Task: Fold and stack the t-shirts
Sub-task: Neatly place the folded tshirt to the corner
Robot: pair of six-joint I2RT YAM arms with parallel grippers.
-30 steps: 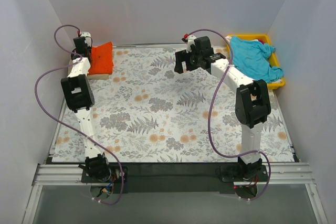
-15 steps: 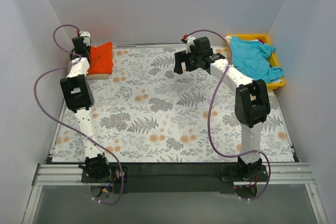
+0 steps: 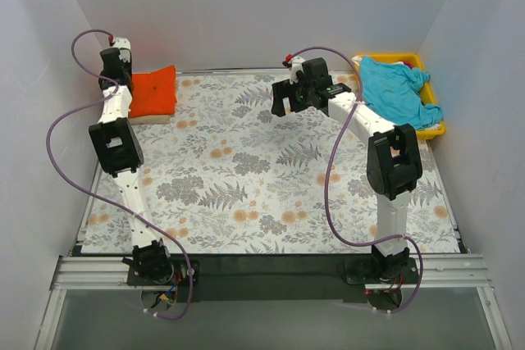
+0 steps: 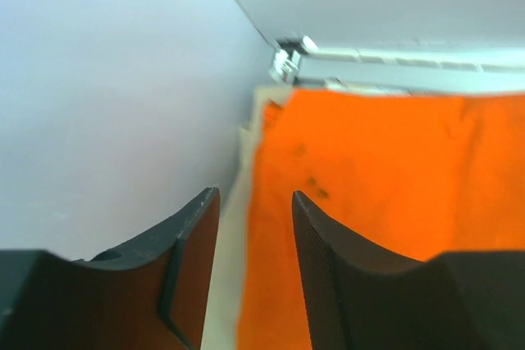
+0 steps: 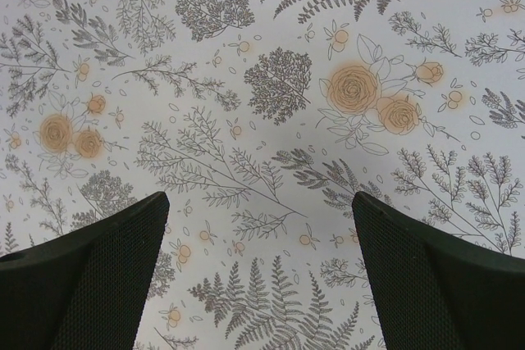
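At the fern-print cloth's (image 3: 246, 170) ten o'clock corner, the left gripper (image 4: 254, 194), slightly parted and empty, hangs beside the folded orange-red t-shirt (image 3: 154, 92); dipping could snag and unfold it. The right gripper (image 5: 258, 196) gapes empty; the turquoise t-shirt (image 3: 394, 88) lies heaped at two o'clock.

The orange shirt (image 4: 385, 202) ahead of the left pincer (image 4: 254, 194) is soft matt cloth. That pincer's fingers (image 4: 189, 268) are smooth black plastic with a slight sheen (it picks up orange). The right pincer (image 5: 261, 198) has matt, finely grained ones. Under it the printed cloth (image 5: 262, 79) is matt. To its right the tray (image 3: 432, 129) is glossy plastic and the blue shirt (image 3: 394, 88) is rumpled cloth.
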